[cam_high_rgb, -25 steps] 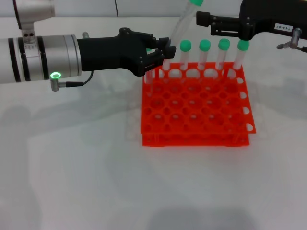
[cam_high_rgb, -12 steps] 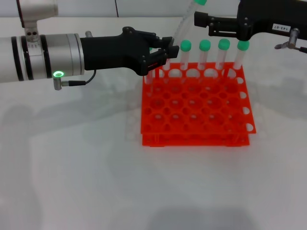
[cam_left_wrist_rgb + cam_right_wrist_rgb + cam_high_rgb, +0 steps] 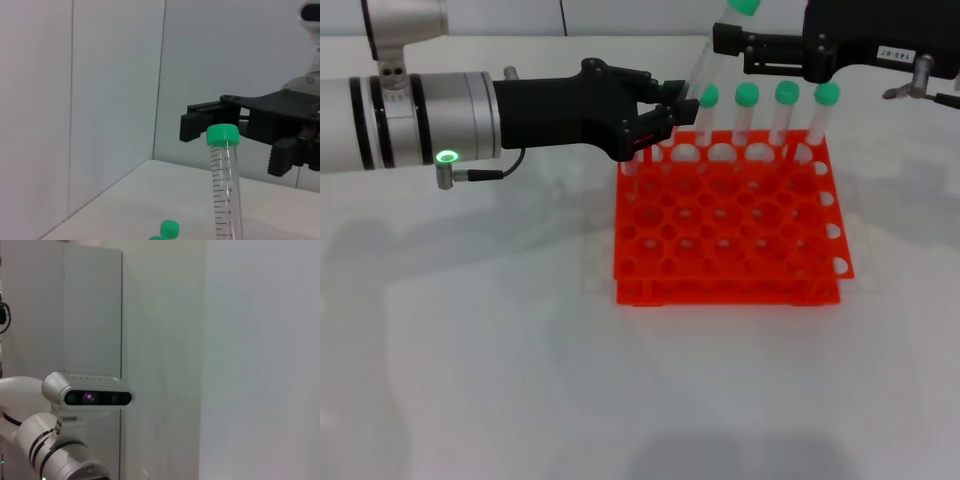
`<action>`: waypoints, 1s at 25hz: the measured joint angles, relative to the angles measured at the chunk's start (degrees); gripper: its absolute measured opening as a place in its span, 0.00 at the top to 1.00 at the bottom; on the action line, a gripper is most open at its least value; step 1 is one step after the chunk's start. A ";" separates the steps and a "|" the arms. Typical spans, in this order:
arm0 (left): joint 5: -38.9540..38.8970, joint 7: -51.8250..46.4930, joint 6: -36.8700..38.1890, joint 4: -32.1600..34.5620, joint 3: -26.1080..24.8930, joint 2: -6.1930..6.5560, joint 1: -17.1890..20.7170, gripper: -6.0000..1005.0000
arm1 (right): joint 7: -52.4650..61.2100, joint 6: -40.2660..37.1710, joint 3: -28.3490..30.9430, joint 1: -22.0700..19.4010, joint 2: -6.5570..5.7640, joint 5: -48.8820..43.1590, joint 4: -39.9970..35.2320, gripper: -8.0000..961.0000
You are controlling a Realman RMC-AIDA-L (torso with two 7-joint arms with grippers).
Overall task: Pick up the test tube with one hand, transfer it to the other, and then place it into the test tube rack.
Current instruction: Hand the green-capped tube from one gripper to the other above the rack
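Note:
In the head view my left gripper (image 3: 668, 112), black with a green light on its wrist, is shut on the lower end of the test tube (image 3: 699, 68). The tube leans up to the right, its green cap (image 3: 745, 5) at the top edge. My right gripper (image 3: 720, 45), black with a white label, is open at the tube's upper part, just under the cap. In the left wrist view the tube (image 3: 225, 180) stands in front of the right gripper's fingers (image 3: 200, 122). The orange-red test tube rack (image 3: 730, 225) sits on the table below both grippers.
Several green-capped tubes (image 3: 747, 110) stand in the rack's back row. The left gripper hangs over the rack's back left corner. The white table (image 3: 500, 330) spreads to the left and front. The right wrist view shows only a wall and my left arm with its wrist camera.
The right gripper has moved left, closer to the tube's upper part. The left gripper with the tube has shifted slightly to the right.

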 joint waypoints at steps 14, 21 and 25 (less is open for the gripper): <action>-0.30 2.48 0.00 0.15 0.01 -0.04 0.19 0.71 | -0.04 0.00 -0.10 0.01 0.03 0.00 0.00 0.25; -0.43 4.06 0.00 0.15 -0.01 0.29 0.55 0.71 | -0.11 0.04 -0.08 0.05 0.03 0.00 0.00 0.26; -0.54 4.50 0.00 0.14 -0.07 0.40 0.55 0.70 | -0.18 0.04 -0.02 0.06 0.03 0.00 0.00 0.27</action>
